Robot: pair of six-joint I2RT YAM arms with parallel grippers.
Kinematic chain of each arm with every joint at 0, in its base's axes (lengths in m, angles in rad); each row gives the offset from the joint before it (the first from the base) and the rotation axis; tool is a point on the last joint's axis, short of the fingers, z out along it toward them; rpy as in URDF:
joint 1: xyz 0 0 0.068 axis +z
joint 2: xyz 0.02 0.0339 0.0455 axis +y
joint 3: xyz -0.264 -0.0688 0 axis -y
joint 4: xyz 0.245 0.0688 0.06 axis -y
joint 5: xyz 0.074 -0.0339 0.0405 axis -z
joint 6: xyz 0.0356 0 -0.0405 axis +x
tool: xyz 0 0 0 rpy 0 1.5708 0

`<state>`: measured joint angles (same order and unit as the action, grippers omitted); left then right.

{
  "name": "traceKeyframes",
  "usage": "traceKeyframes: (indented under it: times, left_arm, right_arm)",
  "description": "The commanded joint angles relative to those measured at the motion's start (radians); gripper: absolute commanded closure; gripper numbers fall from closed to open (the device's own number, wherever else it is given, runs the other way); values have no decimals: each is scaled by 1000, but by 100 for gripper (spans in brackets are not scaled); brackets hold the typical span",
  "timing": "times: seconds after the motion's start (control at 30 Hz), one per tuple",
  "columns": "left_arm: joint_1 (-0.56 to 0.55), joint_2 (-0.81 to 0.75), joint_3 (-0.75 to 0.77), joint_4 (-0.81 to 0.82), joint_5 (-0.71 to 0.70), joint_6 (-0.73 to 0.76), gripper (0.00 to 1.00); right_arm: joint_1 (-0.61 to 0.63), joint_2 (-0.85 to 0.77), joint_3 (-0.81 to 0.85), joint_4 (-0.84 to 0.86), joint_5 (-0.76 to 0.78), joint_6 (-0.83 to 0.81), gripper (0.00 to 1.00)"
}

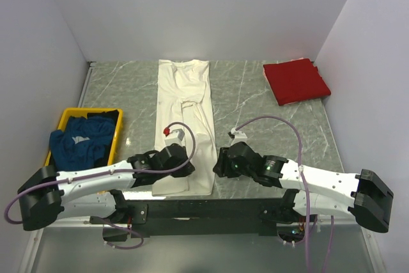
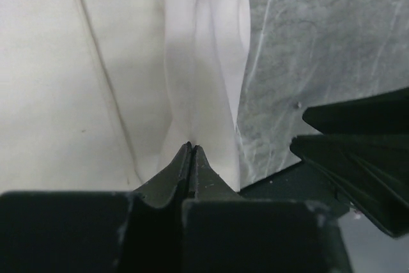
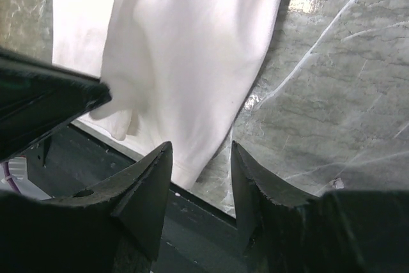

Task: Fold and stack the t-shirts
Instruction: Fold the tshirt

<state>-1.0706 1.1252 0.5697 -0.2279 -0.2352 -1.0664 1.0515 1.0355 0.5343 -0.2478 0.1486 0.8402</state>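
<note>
Closest to us in the left wrist view, the left gripper (image 2: pixel 192 148) is clenched, its two fingertips pressed together on a raised ridge of the cream-white t-shirt (image 1: pixel 185 94). We see this shirt from above as a long narrow strip, its sides folded in, running through the middle of the table (image 1: pixel 243 100) from 12 o'clock down to 6 o'clock, collar end far and hem end at the near edge. The left gripper grips it at the near end. The right gripper (image 3: pixel 201 158) sits just beside the strip's near right edge, at 3 o'clock from the left one, its fingers spread apart and holding nothing, with the cloth's edge showing between and beyond them. Further out, the red t-shirt (image 1: pixel 296 81) lies folded flat at 2 o'clock, well apart from the strip. At 8 o'clock the dark blue t-shirt (image 1: pixel 77 142) lies crumpled in the yellow tray (image 1: pixel 89 112), spilling over its left rim.
</note>
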Motion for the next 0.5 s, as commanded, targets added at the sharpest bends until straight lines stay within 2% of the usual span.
traceKeyframes:
  times: [0.0, 0.27, 0.47]
  left_arm:
    - [-15, -65, -28, 1, 46, -46, 99]
    - [-54, -174, -105, -30, 96, -102, 100]
    - [-89, -199, -160, -33, 122, -159, 99]
  right_arm:
    - [8, -14, -13, 10, 32, 7, 51]
    - [8, -22, -28, -2, 35, 16, 51]
    - [8, -41, -36, -19, 48, 23, 51]
